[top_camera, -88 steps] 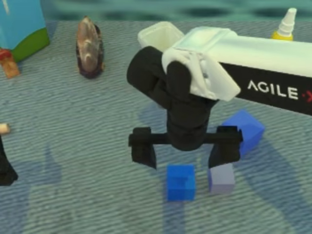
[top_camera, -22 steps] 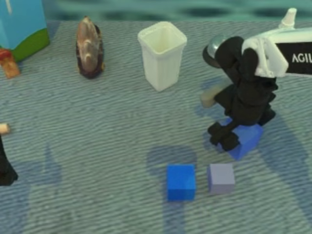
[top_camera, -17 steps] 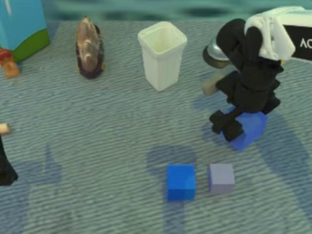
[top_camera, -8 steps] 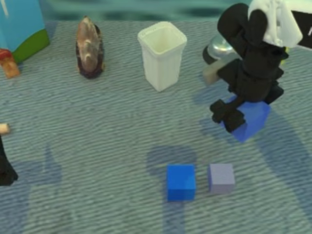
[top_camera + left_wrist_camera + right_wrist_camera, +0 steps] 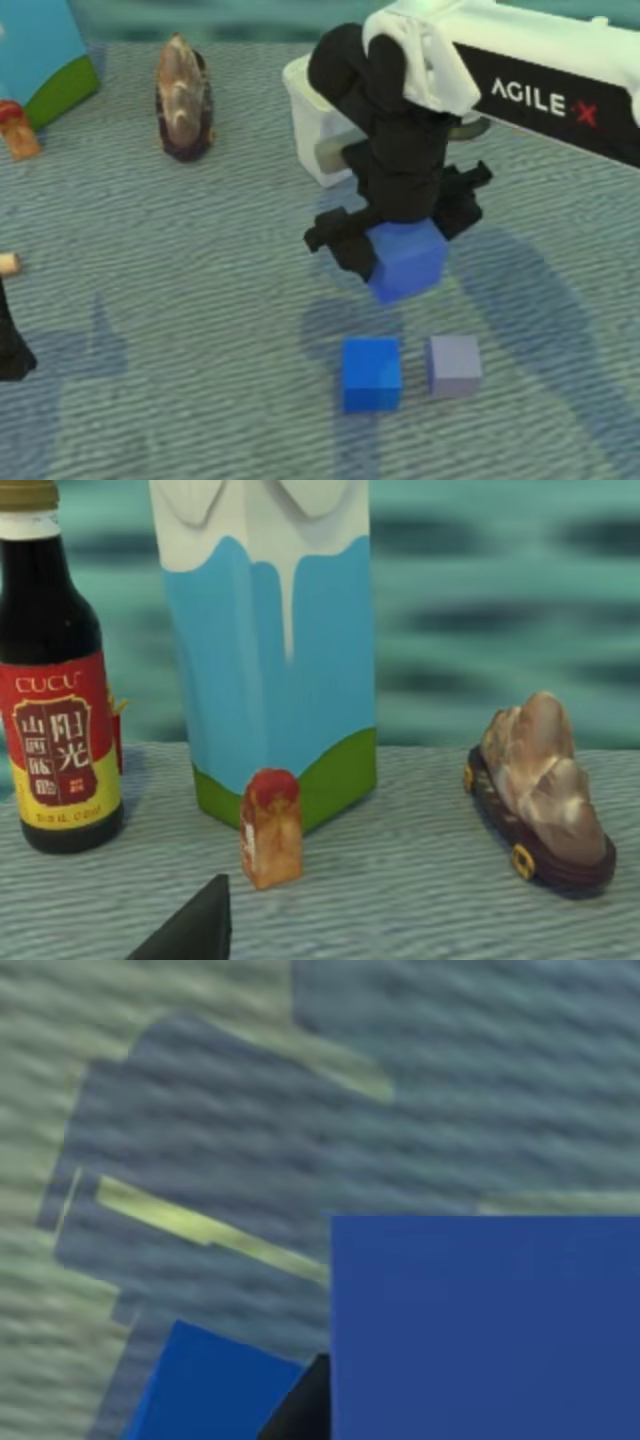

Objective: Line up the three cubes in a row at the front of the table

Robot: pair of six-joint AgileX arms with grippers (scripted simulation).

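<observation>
Carrying the large blue cube (image 5: 406, 258) clamped between its fingers, the right gripper (image 5: 398, 232) hung above the table (image 5: 200, 300), just behind the small blue cube (image 5: 372, 373) and grey cube (image 5: 454, 364), which sat side by side near the front. Setting it down well meant squaring it and lowering beside that pair without nudging either. The left arm sat parked at the left edge.

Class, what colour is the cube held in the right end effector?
Medium blue; the cube in the right end effector shows best in the top view.
</observation>
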